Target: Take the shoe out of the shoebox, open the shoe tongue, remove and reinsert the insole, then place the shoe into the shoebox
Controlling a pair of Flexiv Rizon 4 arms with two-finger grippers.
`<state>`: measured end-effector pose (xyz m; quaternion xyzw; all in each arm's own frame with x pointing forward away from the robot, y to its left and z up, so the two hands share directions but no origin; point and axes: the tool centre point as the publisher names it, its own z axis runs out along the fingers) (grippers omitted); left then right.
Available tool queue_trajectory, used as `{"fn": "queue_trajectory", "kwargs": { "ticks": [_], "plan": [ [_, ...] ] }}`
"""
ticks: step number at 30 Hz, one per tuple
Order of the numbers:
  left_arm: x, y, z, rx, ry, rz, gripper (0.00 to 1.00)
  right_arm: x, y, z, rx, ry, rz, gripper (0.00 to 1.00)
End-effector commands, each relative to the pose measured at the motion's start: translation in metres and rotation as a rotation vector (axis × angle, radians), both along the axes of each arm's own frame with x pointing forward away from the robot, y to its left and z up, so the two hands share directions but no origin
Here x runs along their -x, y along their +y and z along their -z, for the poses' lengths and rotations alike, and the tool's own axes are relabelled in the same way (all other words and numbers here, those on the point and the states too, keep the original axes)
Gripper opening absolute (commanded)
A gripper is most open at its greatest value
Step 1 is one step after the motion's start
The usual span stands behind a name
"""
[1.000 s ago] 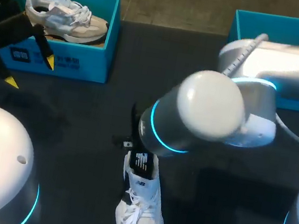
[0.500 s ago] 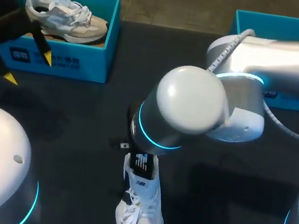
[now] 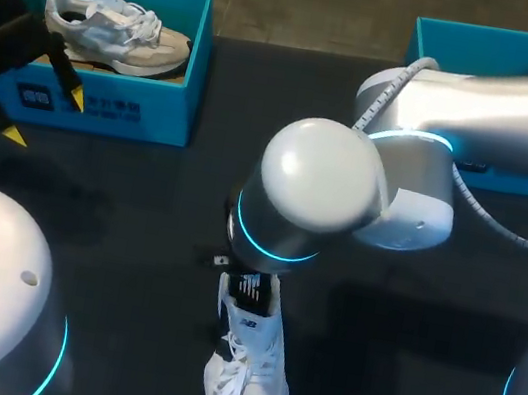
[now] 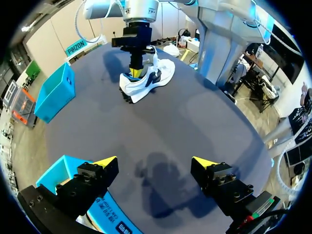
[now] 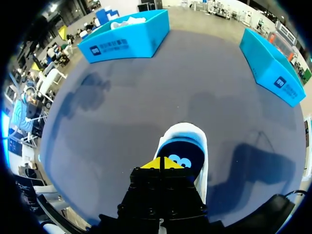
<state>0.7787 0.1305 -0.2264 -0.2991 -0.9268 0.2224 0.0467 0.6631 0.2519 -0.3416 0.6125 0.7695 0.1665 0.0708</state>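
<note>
The white shoe (image 3: 248, 383) stands upright on the dark table (image 3: 141, 207) near my side, well apart from both boxes, toe towards me and laces up. I judge it light and soft: the upper and tongue will give under a pinch, the sole stays fairly stiff, and the shoe may slide or tip if I pull without bracing it. The dark insole (image 5: 180, 155) shows inside the mouth. It looks thin and floppy, so I would take it by the edge at the heel and peel rather than yank, and take the shoe itself by the heel collar or side wall. My right gripper (image 5: 161, 163) stands straight down over the shoe's mouth at the heel end, its yellow tips pressed together with no gap showing. Whether they pinch the insole's edge I cannot tell. That arm reaches in from the right, past the middle, and its bulky wrist hides the heel in the head view. My left gripper (image 3: 44, 117) hangs wide open with nothing in it, just in front of the blue shoebox (image 3: 106, 110) on the far left, which holds a second pale shoe (image 3: 119, 31). Another blue shoebox (image 3: 514, 39) sits far right, its inside mostly hidden by my arm.
</note>
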Motion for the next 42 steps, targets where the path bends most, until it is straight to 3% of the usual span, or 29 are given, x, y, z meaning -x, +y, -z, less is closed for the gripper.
{"fn": "queue_trajectory", "kwargs": {
  "ticks": [1, 15, 22, 31, 42],
  "plan": [
    [0.001, 0.001, 0.000, -0.002, -0.001, 0.000, 1.00, 0.003, 0.009, 0.016, 0.031, -0.182, 0.286, 0.00],
    [0.001, 0.001, 0.000, -0.002, -0.001, 0.000, 1.00, -0.003, 0.003, 0.030, 0.032, -0.175, 0.325, 0.00],
    [0.001, 0.001, 0.000, -0.002, -0.001, 0.000, 1.00, 0.005, 0.001, 0.010, 0.037, -0.239, 0.334, 0.00],
    [0.001, 0.001, 0.000, -0.002, -0.001, 0.000, 1.00, -0.002, -0.001, -0.003, 0.059, -0.301, 0.335, 0.00],
    [0.001, 0.001, 0.000, -0.002, -0.001, 0.000, 1.00, -0.018, -0.002, 0.015, 0.029, -0.313, 0.334, 0.00]
  ]
}}
